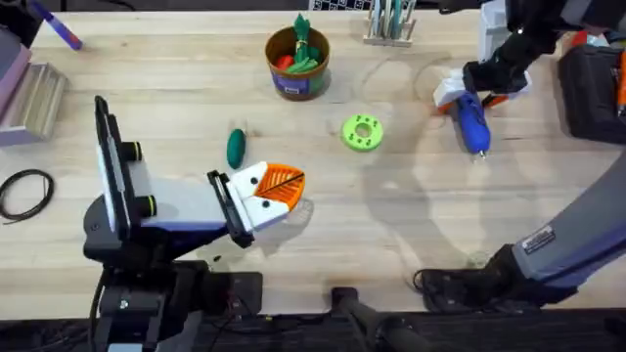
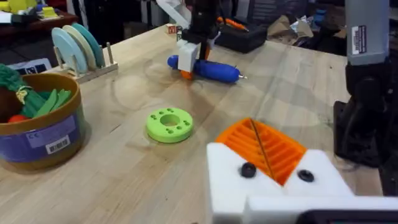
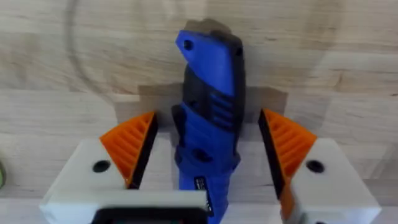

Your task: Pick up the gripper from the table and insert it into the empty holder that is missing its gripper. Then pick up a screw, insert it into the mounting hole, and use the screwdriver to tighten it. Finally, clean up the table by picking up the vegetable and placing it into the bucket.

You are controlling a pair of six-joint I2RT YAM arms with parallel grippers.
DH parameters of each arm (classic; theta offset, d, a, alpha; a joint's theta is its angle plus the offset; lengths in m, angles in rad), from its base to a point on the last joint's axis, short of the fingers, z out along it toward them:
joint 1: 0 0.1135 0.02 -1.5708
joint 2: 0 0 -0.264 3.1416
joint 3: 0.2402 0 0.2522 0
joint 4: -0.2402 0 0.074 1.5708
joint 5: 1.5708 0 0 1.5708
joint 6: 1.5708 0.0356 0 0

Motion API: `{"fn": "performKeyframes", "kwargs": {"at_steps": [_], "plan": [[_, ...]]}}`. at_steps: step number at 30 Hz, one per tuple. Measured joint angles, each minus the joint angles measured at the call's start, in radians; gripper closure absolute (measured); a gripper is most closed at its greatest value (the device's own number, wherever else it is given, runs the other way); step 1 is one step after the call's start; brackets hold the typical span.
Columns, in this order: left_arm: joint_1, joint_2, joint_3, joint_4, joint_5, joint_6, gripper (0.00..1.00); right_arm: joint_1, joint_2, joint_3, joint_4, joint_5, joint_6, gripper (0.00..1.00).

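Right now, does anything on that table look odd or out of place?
One thing: a small green vegetable lies loose on the wood by the left hand, while the other vegetables sit in the bucket. The blue screwdriver lies flat between the right hand's open fingers, ungripped.

A green round disc with holes (image 1: pixel 363 132) lies flat mid-table. A coiled black cable (image 1: pixel 25 192) rests near the table's left edge. Far back, a small wooden rack (image 2: pixel 81 53) holds pale blue and green plates upright. A purple marker (image 1: pixel 57 27) lies at far left.
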Motion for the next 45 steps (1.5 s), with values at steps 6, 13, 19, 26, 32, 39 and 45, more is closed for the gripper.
{"fn": "performKeyframes", "kwargs": {"at_steps": [6, 13, 19, 26, 32, 39, 45], "plan": [[0.000, 0.000, 0.000, 0.000, 0.000, 0.000, 0.987, -0.001, 0.020, 0.019, 0.006, -0.001, 0.004, 0.067], [0.000, 0.000, 0.000, 0.000, 0.000, 0.000, 0.987, -0.001, 0.021, 0.021, 0.007, 0.006, 0.014, 0.495], [0.000, 0.000, 0.000, 0.000, 0.000, 0.000, 0.987, -0.005, 0.029, 0.024, 0.013, 0.013, 0.018, 0.977], [0.000, 0.000, 0.000, 0.000, 0.000, 0.000, 0.987, -0.005, 0.029, 0.029, -0.009, 0.003, 0.031, 0.977], [0.000, 0.000, 0.000, 0.000, 0.000, 0.000, 0.987, -0.004, -0.020, 0.067, -0.091, -0.089, 0.049, 0.977], [0.000, 0.000, 0.000, 0.000, 0.000, 0.000, 0.987, -0.003, -0.264, 0.213, -0.099, -0.213, 0.104, 0.977], [0.000, 0.000, 0.000, 0.000, 0.000, 0.000, 0.987, 0.046, -0.498, 0.234, 0.017, -0.304, 0.184, 0.977]]}}
